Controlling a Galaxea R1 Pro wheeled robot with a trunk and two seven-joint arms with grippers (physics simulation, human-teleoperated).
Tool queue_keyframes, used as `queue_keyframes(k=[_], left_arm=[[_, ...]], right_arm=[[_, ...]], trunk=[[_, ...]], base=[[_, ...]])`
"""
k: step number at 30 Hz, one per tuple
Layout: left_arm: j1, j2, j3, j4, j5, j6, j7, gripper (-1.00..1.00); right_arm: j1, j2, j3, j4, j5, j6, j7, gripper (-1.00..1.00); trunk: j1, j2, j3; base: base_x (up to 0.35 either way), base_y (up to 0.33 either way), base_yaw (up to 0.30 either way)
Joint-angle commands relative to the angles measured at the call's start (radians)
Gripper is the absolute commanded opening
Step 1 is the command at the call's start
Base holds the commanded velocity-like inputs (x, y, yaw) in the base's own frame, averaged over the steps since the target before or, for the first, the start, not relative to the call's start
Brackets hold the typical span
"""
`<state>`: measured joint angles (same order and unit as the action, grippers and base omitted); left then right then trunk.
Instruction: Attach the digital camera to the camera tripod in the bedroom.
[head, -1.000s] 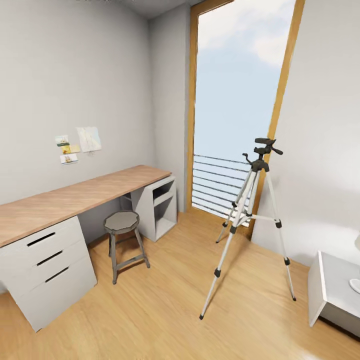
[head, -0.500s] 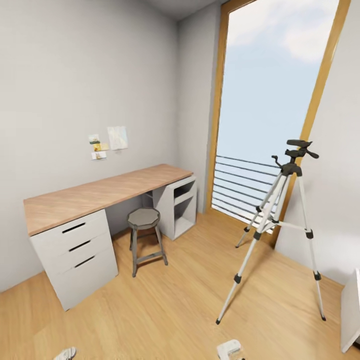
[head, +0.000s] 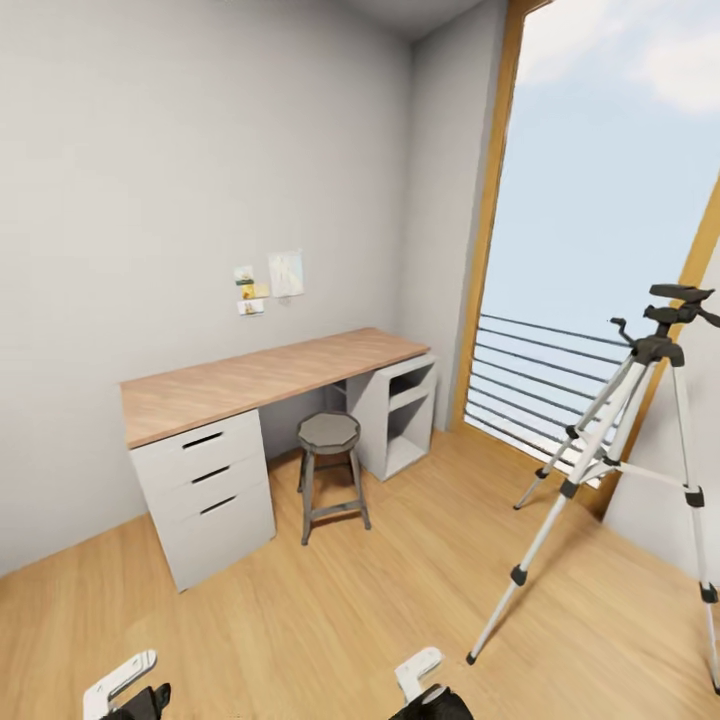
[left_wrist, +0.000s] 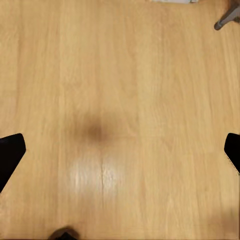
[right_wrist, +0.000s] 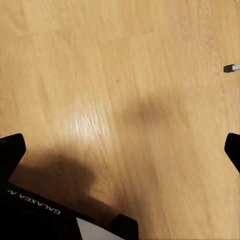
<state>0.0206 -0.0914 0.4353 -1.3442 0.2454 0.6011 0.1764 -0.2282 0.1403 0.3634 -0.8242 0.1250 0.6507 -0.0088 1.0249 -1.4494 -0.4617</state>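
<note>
Tall silver-legged camera tripod (head: 640, 455) stands ahead and right of our right tool (right_wrist: 120, 145), by the window. Light, tippy, we judge; steady it at the black head. Both tools spread apart, empty, the left tool (left_wrist: 120, 147) over wood floor (left_wrist: 120, 75).

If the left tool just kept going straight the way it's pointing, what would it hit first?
Most likely the bare wood floor. The left tool points down at it with its fingers wide apart, and nothing lies between them. How far off the floor is, I can't judge.
</note>
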Motion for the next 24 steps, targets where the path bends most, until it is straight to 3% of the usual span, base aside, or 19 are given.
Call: queue_keyframes(k=[1,10,11,15,21,24], left_arm=[[-0.003,-0.001,0.000,-0.014,0.011,0.017,0.010,1.00],[-0.007,-0.019,-0.002,-0.051,0.020,0.054,0.017,1.00],[0.003,-0.025,-0.001,-0.058,0.053,0.061,0.018,1.00],[0.019,-0.025,0.000,-0.062,0.098,0.065,0.020,1.00],[0.033,-0.021,0.003,-0.056,0.133,0.061,0.019,1.00],[0.038,-0.018,0.008,-0.040,0.146,0.058,0.018,1.00]], right_arm=[[0.000,0.002,0.010,-0.021,0.005,0.015,-0.001,1.00],[0.007,0.016,0.032,-0.142,-0.001,0.105,-0.001,1.00],[0.008,0.021,0.036,-0.195,-0.002,0.177,0.001,1.00],[0.009,0.024,0.040,-0.242,-0.003,0.222,0.002,1.00],[0.010,0.024,0.070,-0.286,-0.003,0.252,0.003,1.00],[0.011,0.024,0.111,-0.305,-0.001,0.266,0.002,1.00]], trunk=[[0.000,-0.001,-0.001],[0.000,-0.001,-0.001],[0.000,-0.001,-0.001],[0.000,-0.001,-0.001],[0.000,-0.001,-0.001],[0.000,-0.001,-0.001]], base=[[0.000,0.000,0.289],[0.000,0.000,0.289],[0.000,0.000,0.289],[0.000,0.000,0.289],[0.000,0.000,0.289],[0.000,0.000,0.289]])
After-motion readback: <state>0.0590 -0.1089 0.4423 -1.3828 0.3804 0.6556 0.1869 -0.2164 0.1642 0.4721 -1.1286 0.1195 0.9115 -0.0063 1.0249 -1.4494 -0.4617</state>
